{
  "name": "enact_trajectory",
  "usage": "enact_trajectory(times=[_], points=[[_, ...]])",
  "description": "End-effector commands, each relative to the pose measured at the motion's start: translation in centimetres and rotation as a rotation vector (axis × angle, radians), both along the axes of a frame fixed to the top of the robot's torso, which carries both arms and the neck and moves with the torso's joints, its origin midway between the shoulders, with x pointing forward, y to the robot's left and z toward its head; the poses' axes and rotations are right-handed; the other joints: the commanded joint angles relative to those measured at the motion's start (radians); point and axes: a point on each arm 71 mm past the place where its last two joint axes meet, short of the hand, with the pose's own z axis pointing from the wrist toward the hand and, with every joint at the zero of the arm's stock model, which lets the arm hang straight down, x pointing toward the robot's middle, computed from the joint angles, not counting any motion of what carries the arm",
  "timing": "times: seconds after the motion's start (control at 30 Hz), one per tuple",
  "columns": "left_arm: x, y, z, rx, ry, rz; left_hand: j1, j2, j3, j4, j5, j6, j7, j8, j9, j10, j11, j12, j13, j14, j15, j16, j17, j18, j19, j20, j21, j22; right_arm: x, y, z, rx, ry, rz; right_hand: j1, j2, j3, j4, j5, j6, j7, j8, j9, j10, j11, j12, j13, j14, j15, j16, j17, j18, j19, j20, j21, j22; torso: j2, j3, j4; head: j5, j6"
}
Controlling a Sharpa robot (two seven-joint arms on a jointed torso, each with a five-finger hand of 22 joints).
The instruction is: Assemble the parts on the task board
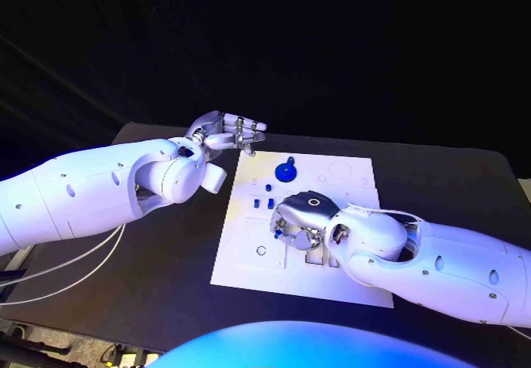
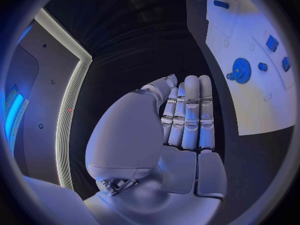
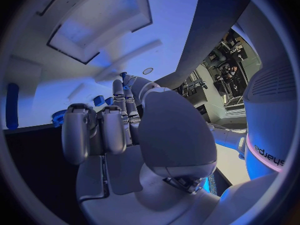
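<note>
Left hand [image 1: 229,132] hovers empty, fingers straight together; right hand [image 1: 300,222] curls over the task board [image 1: 332,170], grip unclear.

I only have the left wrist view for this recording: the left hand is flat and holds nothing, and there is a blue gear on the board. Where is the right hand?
Observer: In the head view the right hand is over the middle of the task board, with its fingers curled down toward it.
Reviewer: Is it holding a part?
Observer: I cannot tell. The right wrist view shows a small blue piece at its fingertips, but not whether they pinch it.
</note>
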Motion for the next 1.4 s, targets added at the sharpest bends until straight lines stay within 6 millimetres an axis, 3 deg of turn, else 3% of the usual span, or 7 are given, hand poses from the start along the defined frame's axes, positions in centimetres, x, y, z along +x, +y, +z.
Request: enact_trajectory(times=[0.03,0.9,1.0,1.13,1.4], points=[[-0.1,-0.3,0.1,-0.006,-0.002,-0.022,0.003,0.009,-0.002,-0.006,0.001,-0.004,0.004,0.003,-0.001,-0.010,0.000,0.007,0.000,-0.008,0.000,-0.003,-0.001,0.013,-0.002,0.005,-0.004,-0.001,-0.1,0.1,-0.2,-0.007,0.009,0.012,-0.011,-0.001,0.003,-0.001,0.004,0.006,0.000,0.004,0.002,0.005,0.000,-0.002,0.001,0.053,-0.006,0.005,0.001,-0.013,0.005,-0.001,0.002,0.161,0.000,0.0001,0.0005,0.000,-0.001],[-0.1,-0.3,0.1,-0.005,0.001,-0.024,0.003,0.009,-0.003,-0.007,0.001,-0.004,0.004,0.003,-0.001,-0.012,0.000,0.007,0.000,-0.008,0.001,-0.004,-0.001,0.013,-0.002,0.005,-0.004,-0.001,0.1,0.5,-0.8,-0.059,0.006,0.002,-0.019,-0.002,0.002,-0.003,0.004,0.006,0.000,0.004,0.002,0.006,0.000,-0.004,-0.001,0.052,-0.006,0.001,-0.005,-0.011,0.001,-0.001,-0.005,0.158,0.000,0.0003,0.0001,-0.002,-0.001],[-0.1,-0.3,0.1,-0.004,0.001,-0.024,0.003,0.009,-0.003,-0.007,0.001,-0.004,0.004,0.003,-0.001,-0.012,0.000,0.007,0.000,-0.008,0.001,-0.004,-0.001,0.013,-0.002,0.005,-0.004,-0.001,0.1,0.5,-0.8,-0.055,0.006,0.005,-0.043,-0.013,-0.003,0.001,0.004,-0.019,0.009,-0.012,-0.003,-0.015,0.008,-0.019,-0.009,0.051,0.001,-0.001,-0.009,-0.010,-0.004,0.003,-0.014,0.155,0.000,0.0002,-0.0001,-0.003,0.000],[-0.1,-0.3,0.1,-0.003,0.003,-0.023,0.003,0.009,-0.003,-0.007,0.001,-0.004,0.004,0.003,-0.001,-0.012,0.000,0.007,0.000,-0.008,0.001,-0.004,-0.001,0.013,-0.002,0.005,-0.004,-0.001,0.2,0.3,-0.8,-0.049,0.004,-0.006,-0.076,-0.036,-0.014,0.006,0.045,-0.066,0.028,-0.041,-0.016,-0.056,0.026,-0.042,-0.022,0.049,0.016,-0.002,-0.013,-0.006,-0.013,0.013,-0.033,0.148,0.000,0.0002,-0.0001,-0.004,0.001],[-0.1,-0.2,0.0,-0.001,0.005,-0.020,0.005,0.011,-0.003,-0.008,0.001,-0.004,0.004,0.004,-0.001,-0.014,0.001,0.008,0.000,-0.009,0.001,-0.004,-0.002,0.013,-0.002,0.005,-0.004,-0.001,0.3,-0.5,-0.5,-0.027,-0.013,-0.031,-0.108,-0.059,-0.048,0.006,0.059,-0.093,0.037,-0.060,-0.026,-0.112,0.041,-0.053,-0.034,0.041,0.028,-0.019,-0.039,0.005,-0.038,0.027,-0.082,0.126,-0.001,0.0003,-0.0003,-0.006,0.005]])
